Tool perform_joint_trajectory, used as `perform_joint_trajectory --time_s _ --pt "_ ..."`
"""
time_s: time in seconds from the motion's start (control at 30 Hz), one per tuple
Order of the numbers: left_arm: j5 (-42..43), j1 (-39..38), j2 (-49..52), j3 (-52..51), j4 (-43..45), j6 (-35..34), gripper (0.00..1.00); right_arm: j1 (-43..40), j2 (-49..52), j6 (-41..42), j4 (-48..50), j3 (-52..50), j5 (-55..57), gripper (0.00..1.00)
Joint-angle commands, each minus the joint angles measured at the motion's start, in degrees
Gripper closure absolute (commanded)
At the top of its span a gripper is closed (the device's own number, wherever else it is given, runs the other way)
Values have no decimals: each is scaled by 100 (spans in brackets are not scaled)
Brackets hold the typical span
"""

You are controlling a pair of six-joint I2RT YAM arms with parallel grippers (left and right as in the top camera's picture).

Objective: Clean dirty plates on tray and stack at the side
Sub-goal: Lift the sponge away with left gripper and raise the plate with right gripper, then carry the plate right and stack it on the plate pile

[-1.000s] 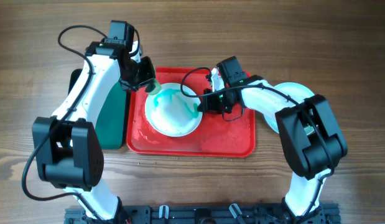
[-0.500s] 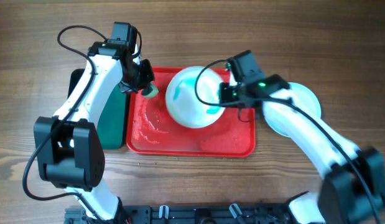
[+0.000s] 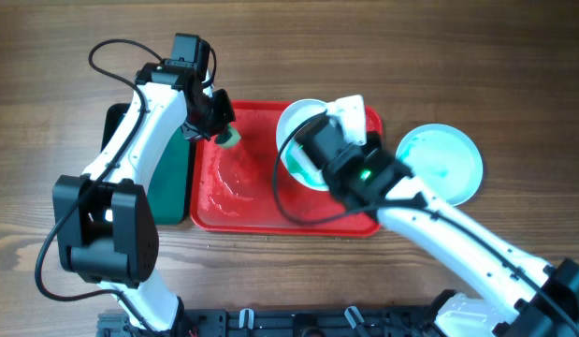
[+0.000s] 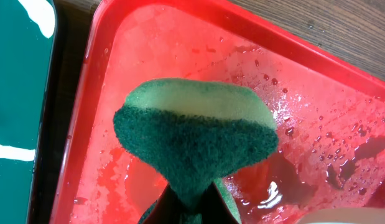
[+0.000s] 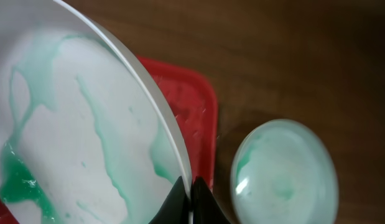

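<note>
- Two plates are showing. The held plate [image 3: 298, 126] is hanging in the right gripper [image 5: 191, 188], and the second plate [image 3: 443, 164] is lying flat on the table [image 3: 513, 56] just right of the tray [image 3: 261, 211]. I cannot tell whether more are lying under it.
- One red tray is sitting mid-table, its long axis running left to right, and one green tray [image 3: 167, 178] is lying just left of it.
- The held plate is hovering over the tray's far right part, tipped off level, with its green-smeared face pointing up.
- The right gripper's jaws are pinching that plate's rim.
- The left gripper [image 4: 191, 208] is clamping one sponge [image 4: 195, 137] over the tray's far left corner.
</note>
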Motion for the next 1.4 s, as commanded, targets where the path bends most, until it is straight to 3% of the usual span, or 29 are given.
perform_joint_trajectory --time_s 0.0,0.17,0.37,0.67,1.0,1.17,1.37 --pt "-74 -20 -125 9 15 -61 96 616 -153 -33 7 48 1950 96" --pt "-74 -20 -125 9 15 -59 96 1139 -153 -59 7 48 3108 96" --pt "-74 -20 -125 9 15 -59 96 1366 -153 -772 299 48 4041 96" --pt "-74 -20 -125 9 15 -59 96 1375 -153 -1471 811 48 4424 96" --pt "-74 -20 -125 9 15 -59 96 1373 -153 -1558 859 48 3871 96" --pt "-74 -20 -125 9 15 -59 96 1373 -153 -1161 748 46 3158 96" --pt "-74 -20 -125 9 15 -57 96 1370 -170 -879 669 48 3073 96"
